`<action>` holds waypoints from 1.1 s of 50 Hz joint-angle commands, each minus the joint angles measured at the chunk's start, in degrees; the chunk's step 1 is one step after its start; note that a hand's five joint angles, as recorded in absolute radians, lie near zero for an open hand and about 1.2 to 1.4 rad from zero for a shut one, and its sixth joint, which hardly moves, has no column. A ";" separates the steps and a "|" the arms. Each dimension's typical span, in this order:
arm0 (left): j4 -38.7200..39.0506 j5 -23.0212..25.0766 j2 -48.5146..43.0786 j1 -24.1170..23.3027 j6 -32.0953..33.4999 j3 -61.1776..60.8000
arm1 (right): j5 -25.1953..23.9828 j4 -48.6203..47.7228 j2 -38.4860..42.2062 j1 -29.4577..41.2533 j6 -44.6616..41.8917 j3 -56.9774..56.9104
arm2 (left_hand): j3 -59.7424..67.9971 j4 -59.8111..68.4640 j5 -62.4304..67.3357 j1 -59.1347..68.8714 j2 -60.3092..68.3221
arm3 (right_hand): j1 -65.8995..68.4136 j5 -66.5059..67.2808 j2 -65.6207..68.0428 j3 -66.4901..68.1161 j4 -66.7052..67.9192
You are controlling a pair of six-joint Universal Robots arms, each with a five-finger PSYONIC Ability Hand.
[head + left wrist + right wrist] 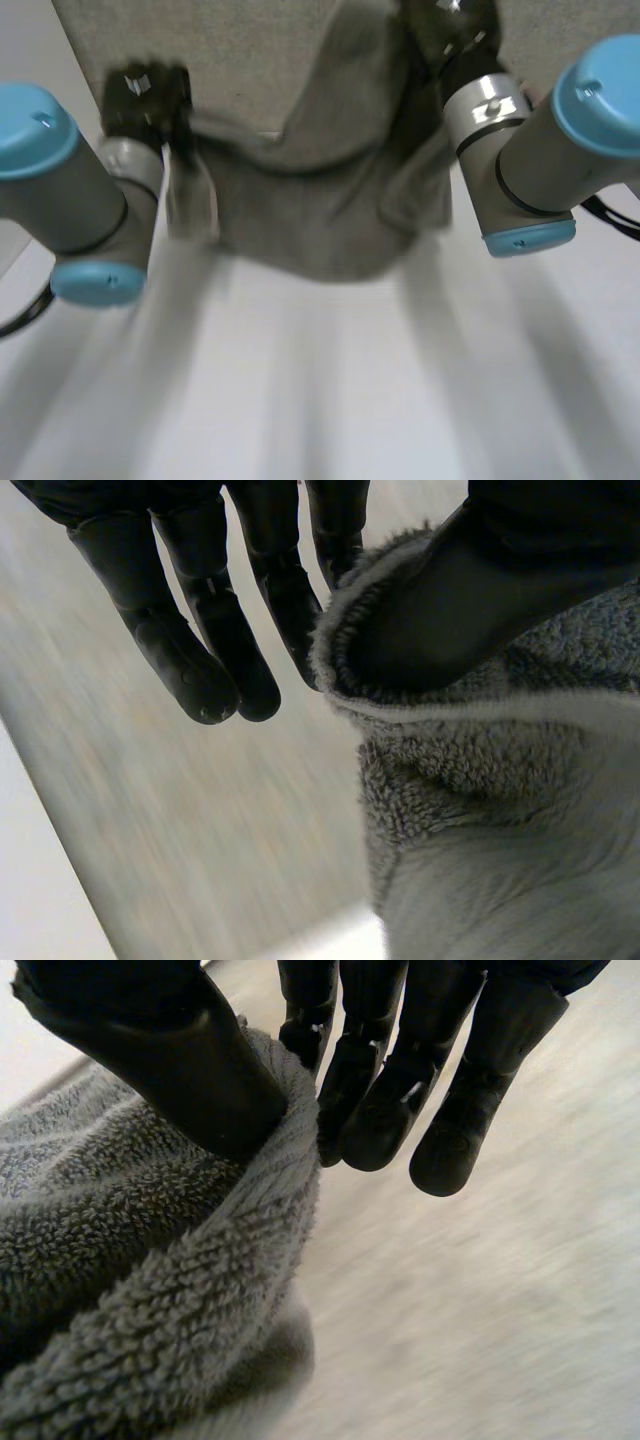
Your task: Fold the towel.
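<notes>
The grey towel (310, 190) hangs in a sagging fold between my two hands above the table. My left hand (145, 100) grips the towel's left edge. In the left wrist view the thumb (480, 590) presses the fluffy hem (420, 715) against a finger (295, 610); the other fingers (190, 660) stay straight. At the right edge, my right hand (455, 40) holds the cloth. In the right wrist view its thumb (190, 1070) pinches the towel (150, 1290) against the fingers (380, 1110).
The white table (320, 400) stretches bare in front of the hanging towel. Both grey forearms with light-blue caps (95, 280) (530, 235) flank the cloth.
</notes>
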 commanded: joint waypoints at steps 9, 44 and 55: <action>0.24 10.37 0.90 3.79 0.23 -4.62 | -11.75 13.57 3.10 -1.32 -7.66 6.55 | -8.53 -7.33 -16.59 -4.21 -6.28 | 3.46 3.73 4.85 3.52 3.11; -2.57 15.55 10.13 3.62 20.01 -33.01 | -11.04 35.63 -5.25 -6.33 -8.27 12.26 | -8.53 -7.33 -16.59 -4.21 -6.28 | -66.54 -66.27 -65.15 -66.48 -66.89; -2.49 15.82 15.66 3.62 20.18 -39.34 | -10.78 41.17 11.63 -2.55 -8.45 -2.50 | -8.53 -7.33 -16.59 -4.21 -6.28 | -61.74 -61.48 -60.36 -61.69 -62.10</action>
